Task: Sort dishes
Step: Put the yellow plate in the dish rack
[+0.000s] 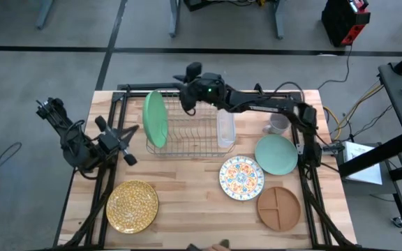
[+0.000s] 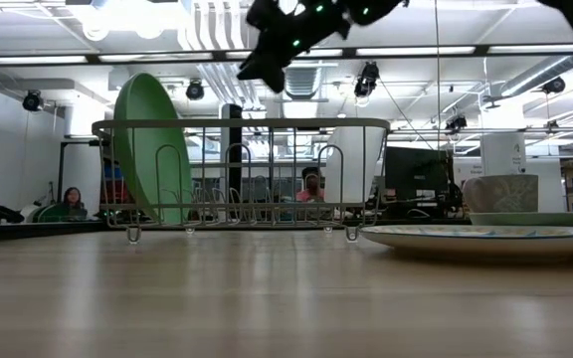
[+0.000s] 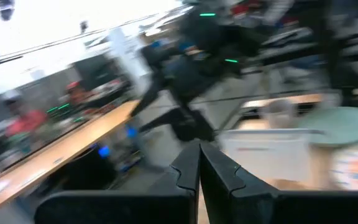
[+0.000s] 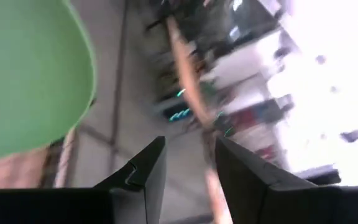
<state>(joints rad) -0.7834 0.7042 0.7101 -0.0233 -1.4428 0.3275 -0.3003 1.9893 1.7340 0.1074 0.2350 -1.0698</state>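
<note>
The large bright green plate (image 1: 155, 118) stands on its edge in the left end of the wire rack (image 1: 190, 132), also seen in the low view as the green plate (image 2: 152, 149). My right gripper (image 1: 186, 100) hovers open above the rack's far side, just right of the plate's rim (image 4: 30, 74), touching nothing. My left gripper (image 1: 128, 144) is shut and empty at the table's left, beside the rack. Lying flat on the table are the gold speckled plate (image 1: 132, 206), the floral plate (image 1: 241, 178), the pale teal plate (image 1: 276, 154) and the brown divided plate (image 1: 279, 207).
A white container (image 1: 225, 129) stands in the rack's right end. A small grey mug (image 1: 278, 124) sits behind the teal plate. Bare wood lies between the gold and floral plates. People sit in the room beyond the table.
</note>
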